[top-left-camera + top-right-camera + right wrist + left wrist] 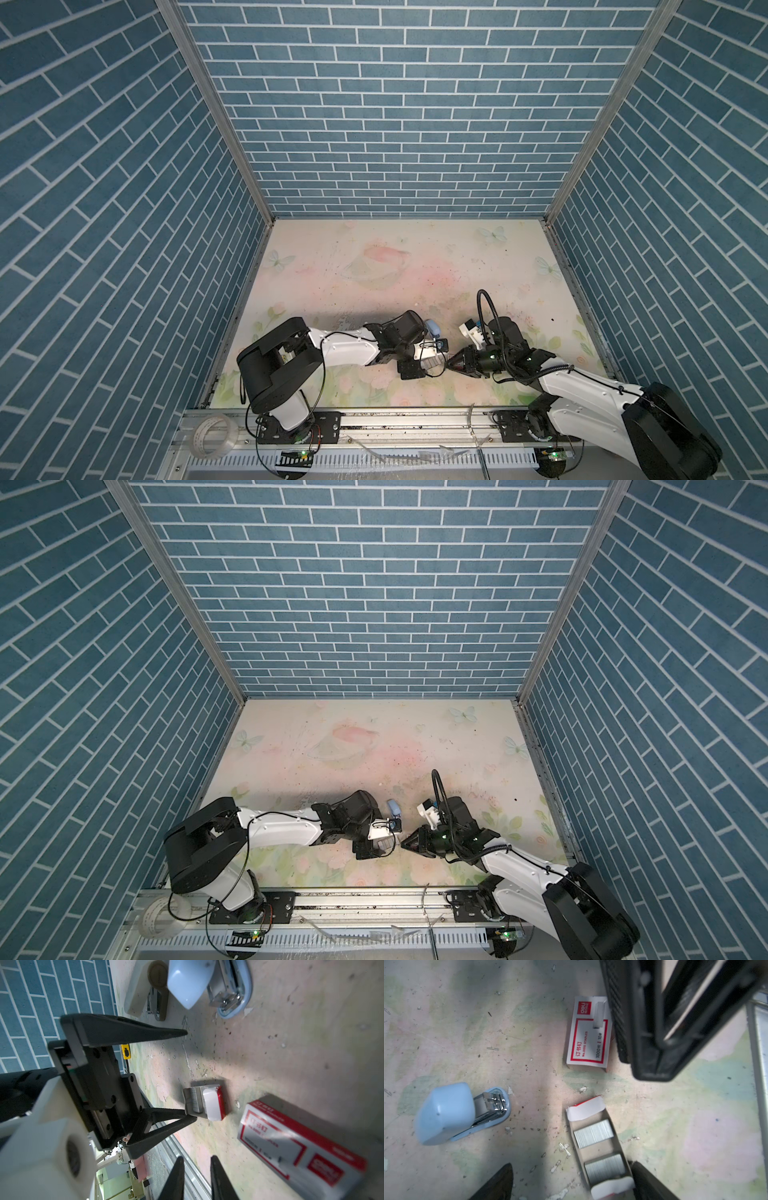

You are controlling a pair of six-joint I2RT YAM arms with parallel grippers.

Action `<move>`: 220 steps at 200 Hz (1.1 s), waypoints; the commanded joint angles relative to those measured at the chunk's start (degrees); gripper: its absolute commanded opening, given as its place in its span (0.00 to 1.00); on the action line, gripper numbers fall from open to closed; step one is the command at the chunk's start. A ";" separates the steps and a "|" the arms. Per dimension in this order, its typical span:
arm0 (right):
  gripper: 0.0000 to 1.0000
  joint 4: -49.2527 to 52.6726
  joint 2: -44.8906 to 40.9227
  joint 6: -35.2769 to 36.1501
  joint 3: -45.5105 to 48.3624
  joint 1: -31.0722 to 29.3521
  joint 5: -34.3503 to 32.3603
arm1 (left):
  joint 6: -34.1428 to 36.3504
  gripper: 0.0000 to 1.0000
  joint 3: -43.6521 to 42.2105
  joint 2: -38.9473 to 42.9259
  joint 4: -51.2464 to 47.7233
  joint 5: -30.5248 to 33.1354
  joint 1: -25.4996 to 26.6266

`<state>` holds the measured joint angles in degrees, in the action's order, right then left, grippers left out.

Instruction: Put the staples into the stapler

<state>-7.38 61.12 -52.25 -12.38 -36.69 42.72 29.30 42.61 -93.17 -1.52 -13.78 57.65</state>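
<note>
Left gripper (191, 1076) wide open by the staples (593, 1133) – straddle one block, pinch its long sides, don't shove the tray (600, 1151). Right gripper (197, 1157) – barely open, empty.

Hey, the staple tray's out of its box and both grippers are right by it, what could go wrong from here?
1. The left gripper is wide open with one finger right at the tray; a nudge could tip it and spill the staples.
2. The right gripper hangs close by, so the two could collide.
3. The staples lie low between the tray's walls; a pinch might slip.
</note>
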 commanded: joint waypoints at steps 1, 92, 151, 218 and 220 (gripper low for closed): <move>0.24 -3.95 2.10 -1.89 0.23 -1.65 -3.12 | 0.17 0.90 -1.13 -0.45 -2.00 1.56 0.01; 0.22 -13.14 13.49 -3.65 -2.71 -7.02 -7.11 | -0.22 0.92 -1.30 -0.40 -1.41 2.03 -0.06; 0.21 -13.43 14.07 -3.82 -3.12 -7.37 -8.53 | -0.27 0.93 -1.08 -0.77 -1.47 1.48 -0.07; 0.21 -15.80 16.36 -4.20 -3.18 -8.02 -8.27 | -0.19 1.00 -1.04 -0.79 -1.83 0.60 -0.01; 0.21 -15.82 16.43 -4.21 -3.18 -7.96 -8.27 | -0.20 0.99 -1.04 -0.77 -1.82 0.60 -0.06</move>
<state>-21.12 76.29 -54.72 -14.70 -44.10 35.11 28.82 42.61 -93.17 -0.89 -13.13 57.63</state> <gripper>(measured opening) 0.213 0.994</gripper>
